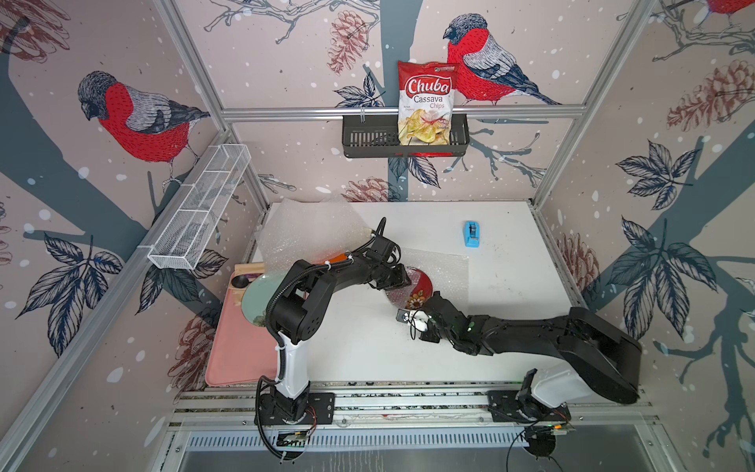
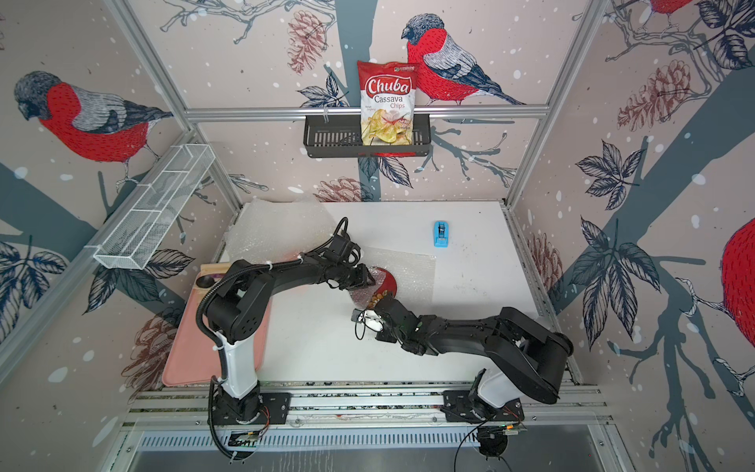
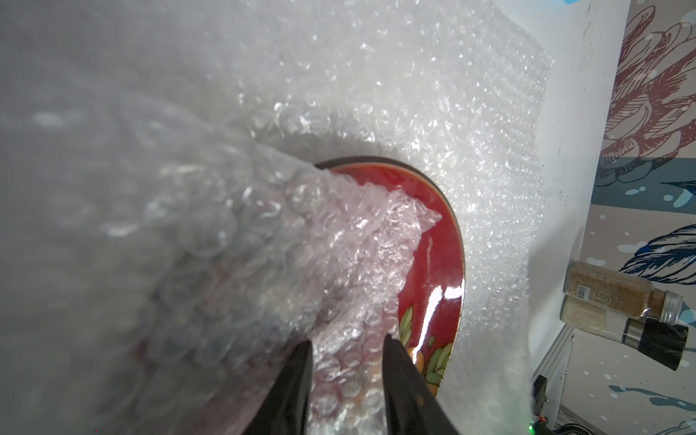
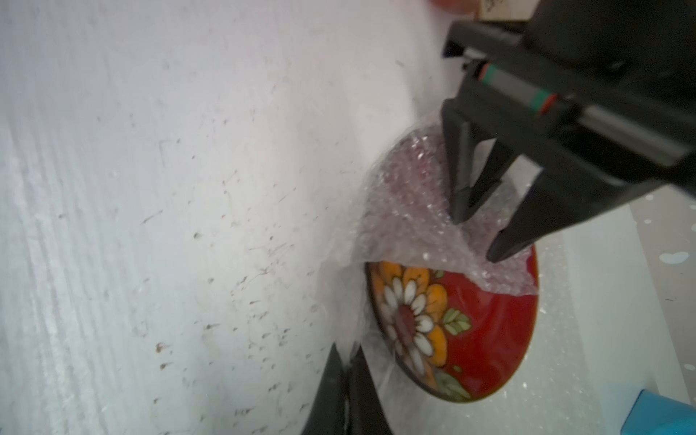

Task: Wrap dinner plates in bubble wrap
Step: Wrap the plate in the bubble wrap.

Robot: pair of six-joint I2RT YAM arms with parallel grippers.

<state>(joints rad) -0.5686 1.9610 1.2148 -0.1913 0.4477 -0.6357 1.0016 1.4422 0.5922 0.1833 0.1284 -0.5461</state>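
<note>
Right gripper [image 4: 348,350] sits low at the near rim of the dark red flowered plate [image 4: 489,331]. It is closed and appears to pinch the edge of the bubble wrap [image 3: 376,94] there. Just beyond it the plate lies flat on that sheet at mid-worktop [image 4: 150,188], its flower half bare and glossy. Farther on, the left gripper [image 4: 476,239], fingers parted, presses a folded flap onto the plate's other half. The pinched edge likely goes up and away from the robot next, over the flower.
</note>
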